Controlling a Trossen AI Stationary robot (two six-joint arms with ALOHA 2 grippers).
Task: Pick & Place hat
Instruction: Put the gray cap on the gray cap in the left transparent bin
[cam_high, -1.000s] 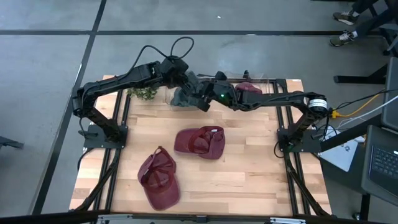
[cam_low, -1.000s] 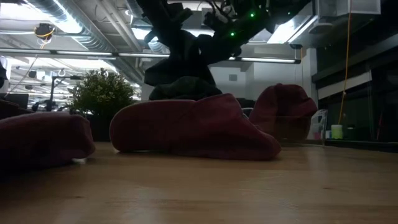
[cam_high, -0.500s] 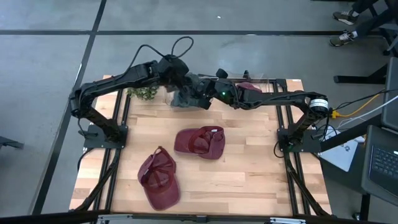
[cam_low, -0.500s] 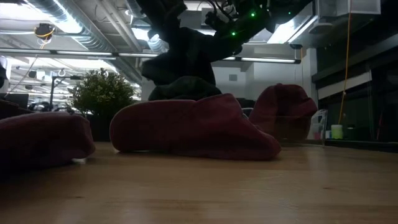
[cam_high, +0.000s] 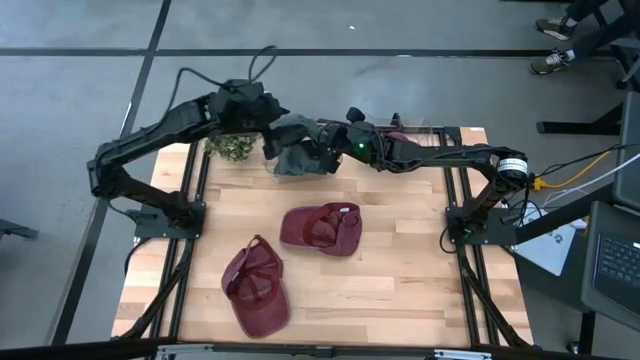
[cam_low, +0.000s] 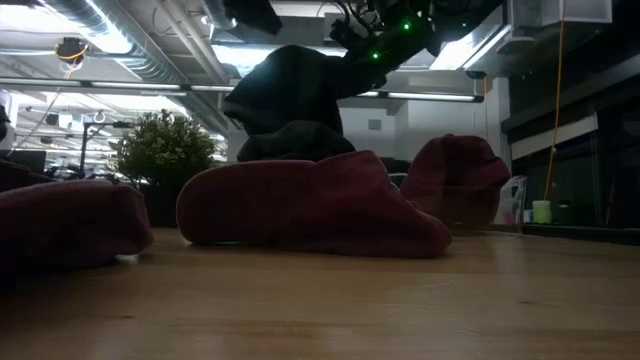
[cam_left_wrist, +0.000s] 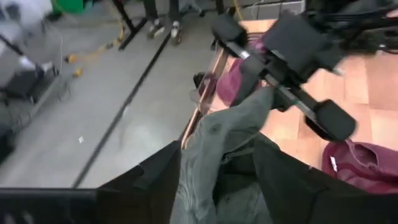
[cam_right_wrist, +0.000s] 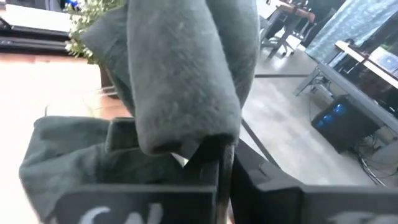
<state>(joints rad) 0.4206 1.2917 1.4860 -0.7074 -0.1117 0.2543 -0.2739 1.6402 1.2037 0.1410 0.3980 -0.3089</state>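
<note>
A grey-green hat (cam_high: 295, 150) hangs at the table's far edge, and in the low view (cam_low: 290, 90) it sits high above the wood. My right gripper (cam_high: 318, 140) is shut on it. My left gripper (cam_high: 268, 120) stands just left of the hat, open. In its own view (cam_left_wrist: 219, 146) its two fingers flank the hat's cloth (cam_left_wrist: 217, 168). More grey cloth (cam_low: 295, 140) lies under the held hat; whether it is the same hat I cannot tell. Two maroon hats (cam_high: 322, 228) (cam_high: 257, 288) rest on the wood. My right gripper pinches a fold of the hat's cloth (cam_right_wrist: 205, 134) between its two shut fingers, reaching in roughly level from the table's right. The hat is draped over and around the fingers, slack, and held up off the table. Whether my left gripper touches the cloth between its open fingers, I cannot tell.
A small green plant (cam_high: 232, 148) stands at the far left corner, close to my left gripper. Another maroon hat (cam_high: 402, 140) sits by a clear box (cam_high: 430, 130) at the far right. Bare wood (cam_high: 420, 270) lies near and right of the maroon hats.
My left gripper has drawn back from the hat toward the table's far left. The hat has stayed up at my right gripper, and its cloth now bulges wider toward the left. The maroon hats have not moved.
</note>
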